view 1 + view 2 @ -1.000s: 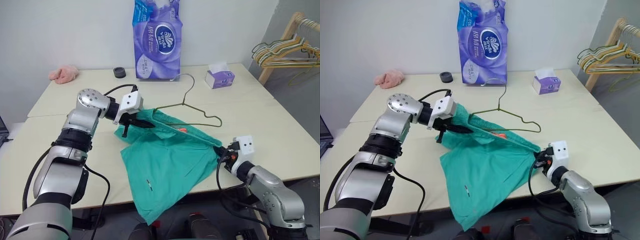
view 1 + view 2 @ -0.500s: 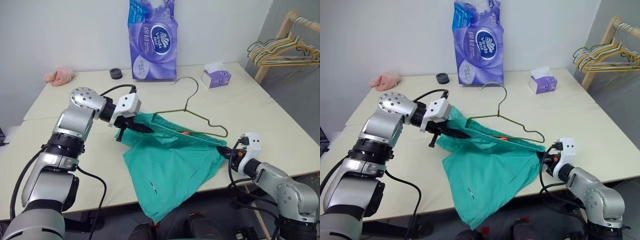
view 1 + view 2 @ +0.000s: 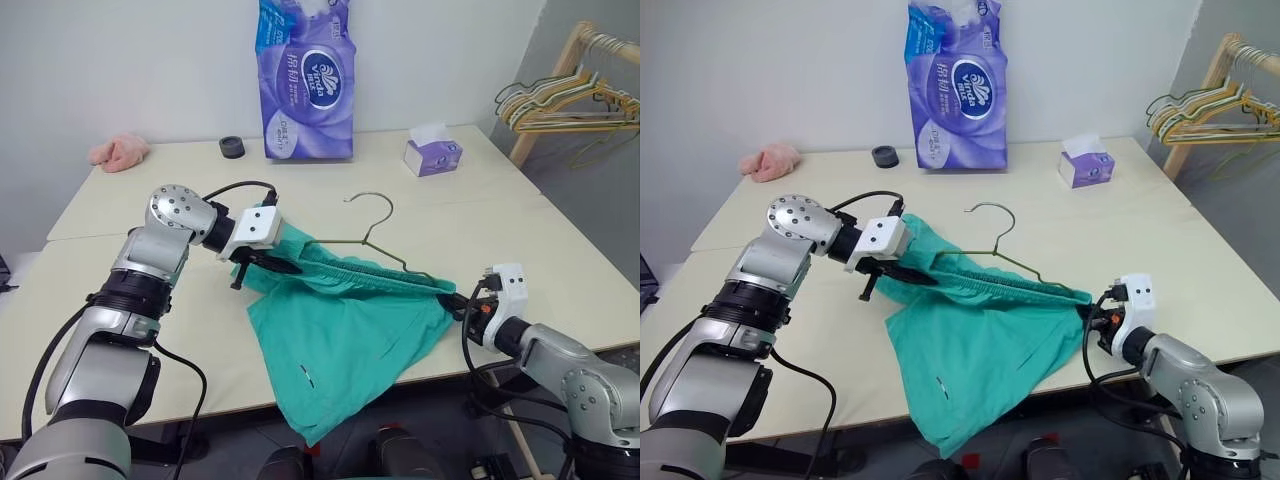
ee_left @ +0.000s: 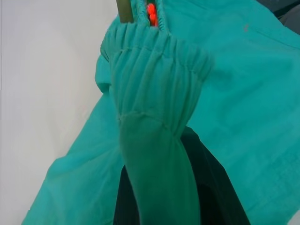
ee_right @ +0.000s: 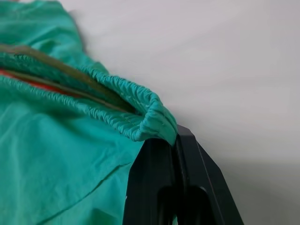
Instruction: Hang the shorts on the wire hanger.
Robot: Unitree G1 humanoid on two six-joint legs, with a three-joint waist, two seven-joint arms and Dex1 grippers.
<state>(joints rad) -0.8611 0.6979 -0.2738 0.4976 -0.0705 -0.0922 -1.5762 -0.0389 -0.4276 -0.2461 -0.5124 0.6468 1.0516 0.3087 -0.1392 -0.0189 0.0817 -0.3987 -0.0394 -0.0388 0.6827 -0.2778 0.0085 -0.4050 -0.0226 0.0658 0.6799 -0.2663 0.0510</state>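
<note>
The teal-green shorts [image 3: 345,325] hang stretched between my two grippers, their legs drooping over the table's front edge. My left gripper [image 3: 288,267] is shut on the left end of the gathered waistband [image 4: 154,65]. At the right end, my right gripper [image 3: 453,299] is shut on the waistband's corner [image 5: 157,119]. The wire hanger [image 3: 372,205] stands with its hook up above the waistband, its lower part tucked inside the opening. The olive wire [image 5: 61,70] runs inside the waistband, beside something orange [image 4: 151,13].
A purple tissue pack [image 3: 308,80] stands at the back of the table [image 3: 560,250]. Near it are a black roll [image 3: 232,147], a small tissue box [image 3: 432,156] and a pink cloth [image 3: 120,150]. A rack with several hangers [image 3: 565,95] stands at the far right.
The hanger has sunk: its lower right corner, earlier showing outside the shorts, is now inside the waistband, and the hook sits lower. The waistband is pulled straighter. The camera shifted early on.
</note>
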